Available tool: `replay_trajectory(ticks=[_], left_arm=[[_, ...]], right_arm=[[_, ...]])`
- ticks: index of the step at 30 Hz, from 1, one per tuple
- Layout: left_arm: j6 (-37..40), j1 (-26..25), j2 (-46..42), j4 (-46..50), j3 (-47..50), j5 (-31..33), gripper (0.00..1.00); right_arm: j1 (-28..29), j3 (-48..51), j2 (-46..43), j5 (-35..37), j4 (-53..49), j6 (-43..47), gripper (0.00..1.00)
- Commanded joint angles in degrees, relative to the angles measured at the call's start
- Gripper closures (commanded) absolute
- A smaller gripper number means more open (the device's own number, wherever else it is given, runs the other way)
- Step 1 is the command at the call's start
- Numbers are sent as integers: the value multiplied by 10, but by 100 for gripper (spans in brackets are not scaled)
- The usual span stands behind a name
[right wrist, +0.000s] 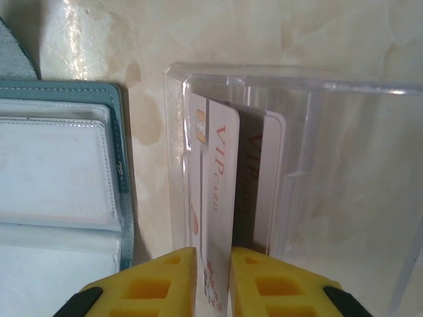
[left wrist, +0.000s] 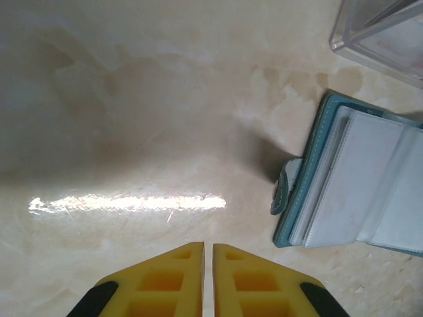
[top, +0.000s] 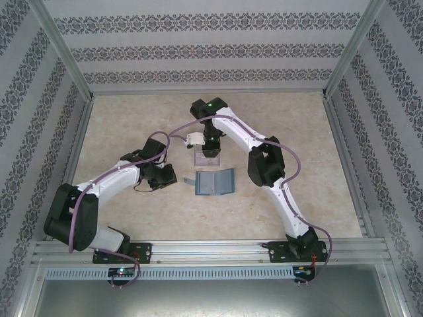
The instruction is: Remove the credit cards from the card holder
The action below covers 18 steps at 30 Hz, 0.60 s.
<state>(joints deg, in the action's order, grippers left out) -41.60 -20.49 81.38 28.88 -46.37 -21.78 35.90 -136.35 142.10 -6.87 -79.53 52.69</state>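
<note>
My right pincer [right wrist: 213,264] hangs over the clear tray [right wrist: 330,132] with a credit card [right wrist: 221,178] standing on edge between its fingers. The card's long axis runs straight away from me into the tray, beside a second card [right wrist: 268,172] already there. The fingers sit close on either side of the card, but I cannot tell whether they pinch it or have let go. What matters next is the card holder [right wrist: 59,165]: it lies open and flat on the surface [left wrist: 132,99], touching or just beside the tray, on the left in my right wrist view. I cannot tell whether its pale pockets hold more cards. My left pincer [left wrist: 208,264] is clenched on nothing above bare surface, with the card holder near its right.
</note>
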Motion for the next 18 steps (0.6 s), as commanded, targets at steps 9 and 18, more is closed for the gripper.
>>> replay_trajectory(ticks=[9, 18], left_arm=[[-16, 6, 12, -48, 6, -37, 88], [-13, 5, 22, -66, 0, -48, 88]], right_arm=[[3, 64, -67, 6, 27, -44, 77], [-1, 184, -148, -19, 198, -247, 72]])
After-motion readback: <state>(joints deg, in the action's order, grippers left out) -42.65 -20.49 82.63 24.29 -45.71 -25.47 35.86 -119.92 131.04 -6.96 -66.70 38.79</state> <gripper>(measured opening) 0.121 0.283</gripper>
